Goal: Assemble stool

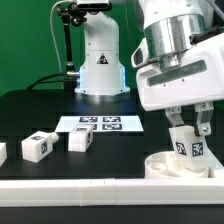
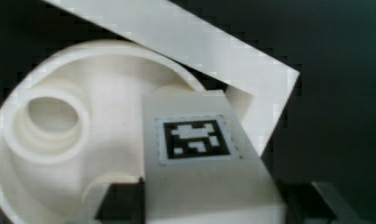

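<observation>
The fingers (image 1: 205, 124) are clenched on a white blocky leg (image 1: 187, 143), one on each side of it, and hold it upright directly over the round white seat (image 1: 160, 166). The leg's square black-and-white tag faces the exterior camera. Its lower end dips to about the level of the seat's rim, but whether it touches the seat's floor cannot be told. In the wrist view the same leg (image 2: 199, 140) fills the middle, tag toward the camera. The dark fingers (image 2: 117, 203) press its two flanks, and the seat (image 2: 60, 120) curves out from behind it with a round hollow in its floor. The seat rests on the black table (image 1: 30, 110), just behind the long white rail (image 1: 90, 190). To the exterior view's left of the seat lie two loose legs (image 1: 80, 141), near each other, and a third leg (image 1: 2, 152) is cut by the picture's edge. The marker board (image 1: 100, 124) lies flat behind the seat and to the exterior view's left of it.
</observation>
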You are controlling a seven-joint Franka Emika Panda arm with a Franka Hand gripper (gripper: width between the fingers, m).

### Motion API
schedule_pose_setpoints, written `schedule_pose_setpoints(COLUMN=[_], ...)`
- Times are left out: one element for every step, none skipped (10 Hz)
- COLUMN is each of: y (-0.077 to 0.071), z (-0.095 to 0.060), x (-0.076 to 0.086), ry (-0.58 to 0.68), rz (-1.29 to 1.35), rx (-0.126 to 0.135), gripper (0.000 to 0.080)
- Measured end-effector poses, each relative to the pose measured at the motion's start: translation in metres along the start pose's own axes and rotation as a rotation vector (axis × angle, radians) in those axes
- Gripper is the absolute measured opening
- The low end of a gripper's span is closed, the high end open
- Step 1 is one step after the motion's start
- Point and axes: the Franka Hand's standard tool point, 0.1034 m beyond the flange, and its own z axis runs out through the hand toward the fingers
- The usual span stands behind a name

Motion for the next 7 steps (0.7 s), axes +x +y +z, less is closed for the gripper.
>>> schedule_pose_setpoints(y=[0.0004,0.0006,0.0006,0.0008,0.0008,-0.0008,-0.0032], z=[-0.0004,-0.0008,-0.0009,-0.0006,-0.0007,-0.0036,-0.0082], x=[0.0019,0.0029,0.0027,0.0025,0.0024,0.0027,0.0000], ry=[-0.003,-0.010,-0.012,-0.012,-0.012,-0.020,-0.034], rz=[0.085,0.158,0.181,0.166,0.164,0.138,0.125], rx=[0.009,0.020,0.021,0.021,0.020,0.016,0.008], gripper=[0.0348,0.0348,0.0348,0.0348,0.0547,0.0617,0.0617])
